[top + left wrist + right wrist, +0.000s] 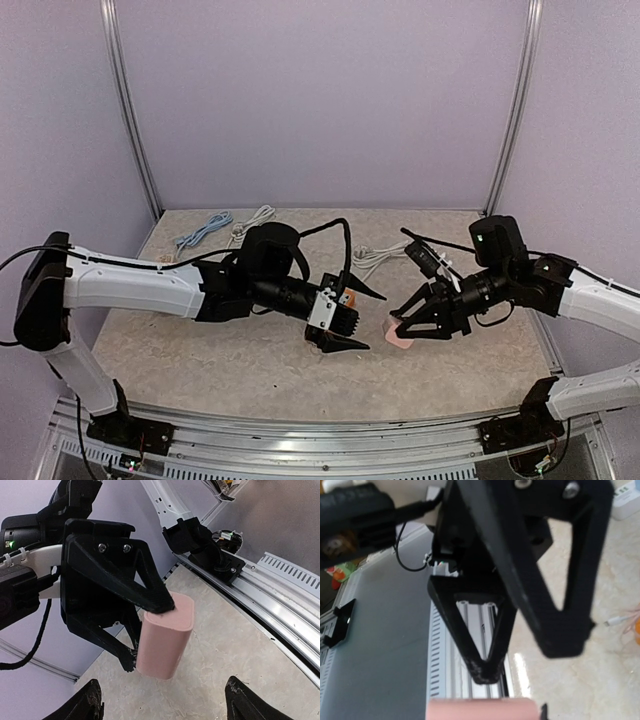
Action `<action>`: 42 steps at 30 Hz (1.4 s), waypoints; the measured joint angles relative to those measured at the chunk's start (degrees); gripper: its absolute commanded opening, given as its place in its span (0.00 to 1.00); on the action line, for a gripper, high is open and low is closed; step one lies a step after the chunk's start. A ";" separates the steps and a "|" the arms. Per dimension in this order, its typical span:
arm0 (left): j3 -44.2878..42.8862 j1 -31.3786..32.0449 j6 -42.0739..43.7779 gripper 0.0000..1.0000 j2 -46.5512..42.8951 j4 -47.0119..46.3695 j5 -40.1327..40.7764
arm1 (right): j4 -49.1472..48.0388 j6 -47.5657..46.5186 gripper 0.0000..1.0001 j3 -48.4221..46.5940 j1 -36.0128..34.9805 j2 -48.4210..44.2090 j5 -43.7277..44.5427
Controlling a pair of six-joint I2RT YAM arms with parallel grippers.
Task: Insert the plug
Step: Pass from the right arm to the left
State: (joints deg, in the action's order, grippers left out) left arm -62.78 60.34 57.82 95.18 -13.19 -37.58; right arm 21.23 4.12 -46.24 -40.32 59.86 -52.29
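My right gripper (397, 330) is shut on a pink rounded block (400, 341) shaped like a plug adapter and holds it well above the table. No pins show on it. In the left wrist view the block (165, 635) stands pinched between the right gripper's black fingers (125, 575). My left gripper (167, 702) faces it with its jaws open and nothing between them. In the top view the left gripper (375, 322) sits just left of the block. The right wrist view shows only the block's edge (480, 709) at the bottom, with the left fingers (485, 665) close in front.
At the back of the table lie a grey-blue cable (205, 228), a white cable (255, 222) and another white cable (375, 255). A white cable end (615, 621) and a white box (627, 500) show in the right wrist view. The metal rail (280, 595) runs along the near edge.
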 measured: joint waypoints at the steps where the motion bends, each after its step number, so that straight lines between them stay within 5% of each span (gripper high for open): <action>1: -0.31 0.00 -0.04 0.78 0.33 -0.02 -0.13 | -0.09 0.02 0.27 0.22 -0.20 0.26 -0.04; 14: -3.43 0.04 0.13 0.56 2.40 2.16 -2.73 | -2.73 1.36 0.28 1.11 -1.95 2.73 -0.20; 42: -8.02 1.16 1.05 0.34 5.40 9.60 -5.75 | -3.72 1.38 0.28 1.07 -1.97 4.22 -0.33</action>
State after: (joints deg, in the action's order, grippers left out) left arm -70.81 61.49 58.87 100.57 -3.60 -43.33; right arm 17.52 5.50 -45.17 -42.28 64.07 -52.62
